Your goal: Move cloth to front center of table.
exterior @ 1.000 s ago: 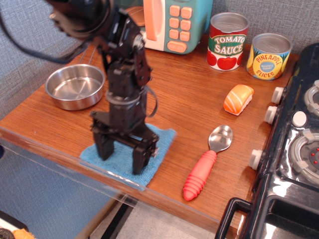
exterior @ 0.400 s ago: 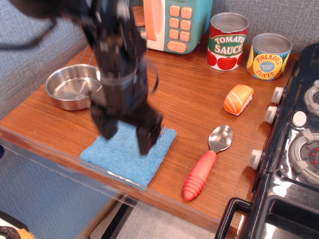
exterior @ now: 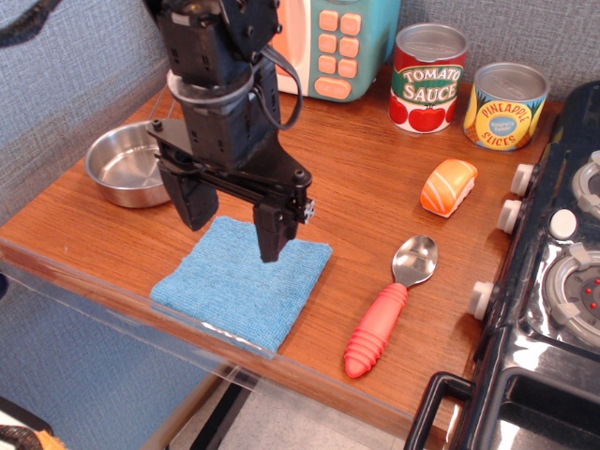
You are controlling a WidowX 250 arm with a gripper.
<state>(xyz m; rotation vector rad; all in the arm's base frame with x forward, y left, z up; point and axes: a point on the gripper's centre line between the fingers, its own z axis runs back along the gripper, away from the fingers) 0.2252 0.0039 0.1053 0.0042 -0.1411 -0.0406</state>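
Note:
The blue terry cloth (exterior: 242, 283) lies flat on the brown wood-grain table (exterior: 366, 197), at its front edge left of centre. My black gripper (exterior: 234, 225) hangs above the cloth's back part, lifted clear of it. Its two fingers are spread apart and hold nothing. The arm hides part of the table behind it.
A steel pan (exterior: 131, 165) sits at the left. A spoon with a red handle (exterior: 389, 305) lies right of the cloth. A salmon sushi piece (exterior: 448, 187), a tomato sauce can (exterior: 427, 78), a pineapple can (exterior: 506, 105) and a toy microwave (exterior: 333, 42) stand behind. A black toy stove (exterior: 544, 309) fills the right.
My gripper has risen off the cloth, with its fingers still spread. The cloth stays flat at the front edge and has not shifted.

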